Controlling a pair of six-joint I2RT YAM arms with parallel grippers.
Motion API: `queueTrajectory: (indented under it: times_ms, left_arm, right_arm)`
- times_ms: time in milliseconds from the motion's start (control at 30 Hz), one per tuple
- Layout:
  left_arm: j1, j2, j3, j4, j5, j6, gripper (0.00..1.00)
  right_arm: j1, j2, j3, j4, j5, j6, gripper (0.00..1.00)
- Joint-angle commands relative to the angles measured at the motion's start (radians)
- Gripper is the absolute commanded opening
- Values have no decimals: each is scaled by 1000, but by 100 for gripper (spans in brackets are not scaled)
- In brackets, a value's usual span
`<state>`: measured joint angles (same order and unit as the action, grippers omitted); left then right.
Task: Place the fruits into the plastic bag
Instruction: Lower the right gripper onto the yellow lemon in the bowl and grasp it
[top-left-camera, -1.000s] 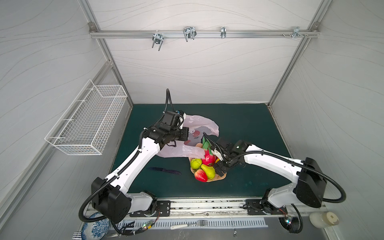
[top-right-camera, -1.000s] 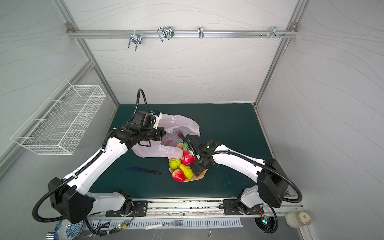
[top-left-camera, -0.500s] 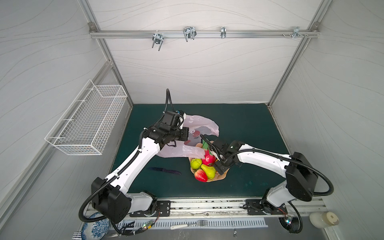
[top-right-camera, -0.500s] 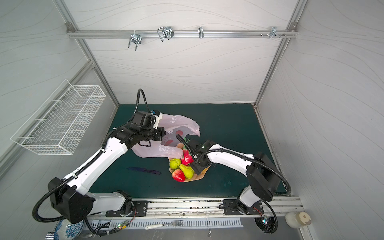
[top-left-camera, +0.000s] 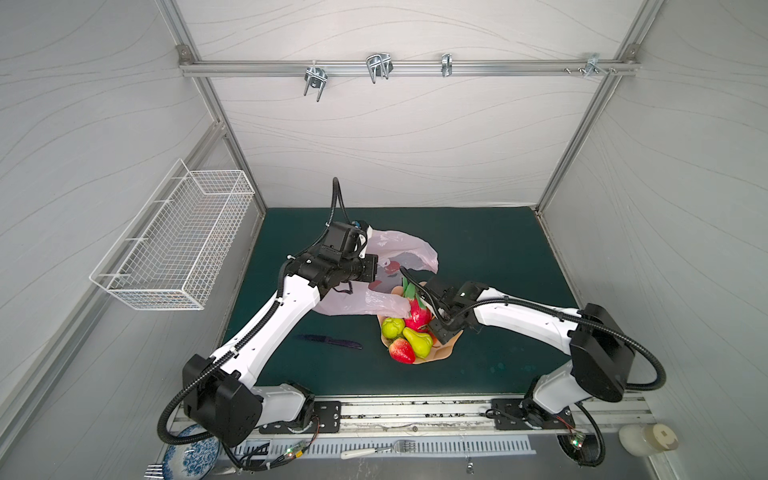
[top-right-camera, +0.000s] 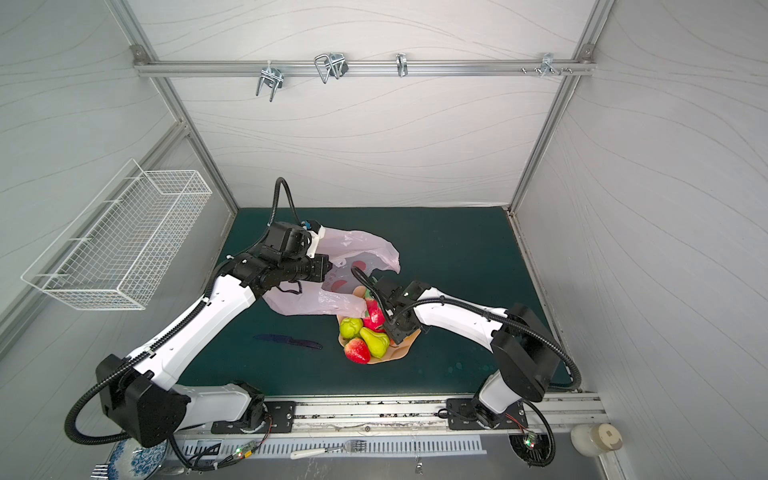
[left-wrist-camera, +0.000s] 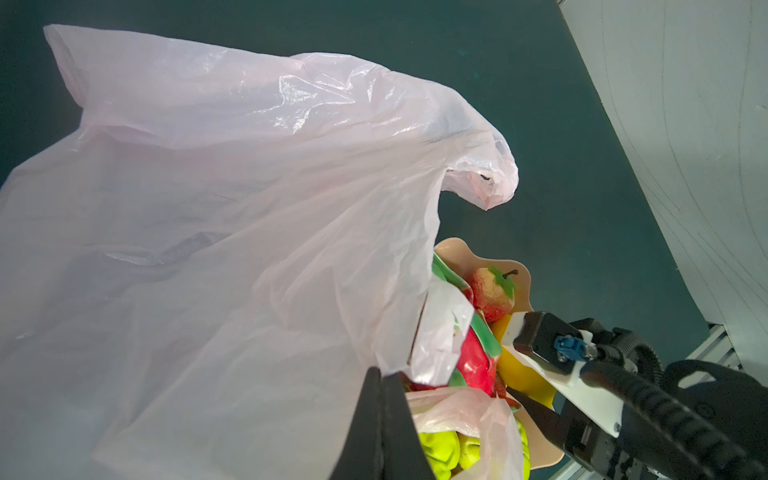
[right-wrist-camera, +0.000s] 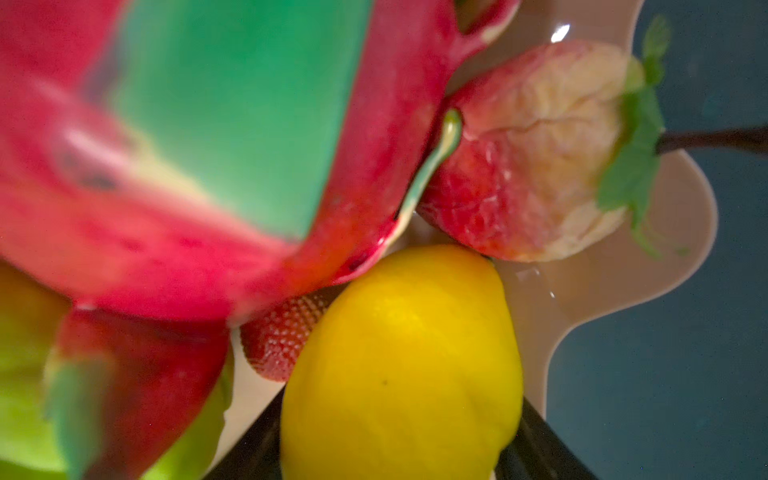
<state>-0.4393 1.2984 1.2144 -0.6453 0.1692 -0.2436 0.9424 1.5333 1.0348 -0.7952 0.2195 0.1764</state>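
A thin, crinkly, translucent pale-pink plastic bag (top-left-camera: 401, 246) lies crumpled on the dark green worktop (top-left-camera: 498, 257). Its mouth gapes toward a peach scalloped bowl (top-left-camera: 445, 354) just beside it, and one flap of film drapes over the bowl's rim and part of the pile inside. The left tool (left-wrist-camera: 384, 376) has its black fingers pressed together on a fold of the bag's edge. The small toy fruits sit heaped in the bowl: a pink-red dragon fruit with green scales (top-left-camera: 417, 314), a knobbly green fruit (top-left-camera: 392, 327), a green pear (top-left-camera: 419, 341) and a red strawberry (top-left-camera: 401, 350). The right wrist view adds a yellow lemon (right-wrist-camera: 399, 357), a second, smaller strawberry (right-wrist-camera: 282, 345) and a wrinkled red-and-cream fruit with a green leaf and dark stalk (right-wrist-camera: 528, 153). The right tool (top-left-camera: 439, 331) reaches down into the bowl beside the dragon fruit. Its dark fingers (right-wrist-camera: 536, 449) stand apart on either side of the lemon, and whether they already press it cannot be told. A dark blue knife (top-left-camera: 328, 341) lies flat on the worktop, apart from the bowl.
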Motion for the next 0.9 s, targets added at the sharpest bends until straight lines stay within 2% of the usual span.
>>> queueTrajectory:
  times_ms: [0,267,400,700,867]
  left_arm:
    - [4,-10,23,23,9,10,0]
    - [4,-3,23,25,13,15,0]
    - [4,4,31,28,18,17,0]
    - [4,15,44,30,24,21,0]
    - [4,17,43,34,27,20,0]
  right_arm:
    - [6,-72,14,-44,18,29,48]
    - [2,-175,59,-108,50,59,43]
    - [-33,-203,86,-117,43,72,42]
    - [-151,-262,89,-81,-54,95,39]
    - [-220,-276,66,-34,-169,131,38]
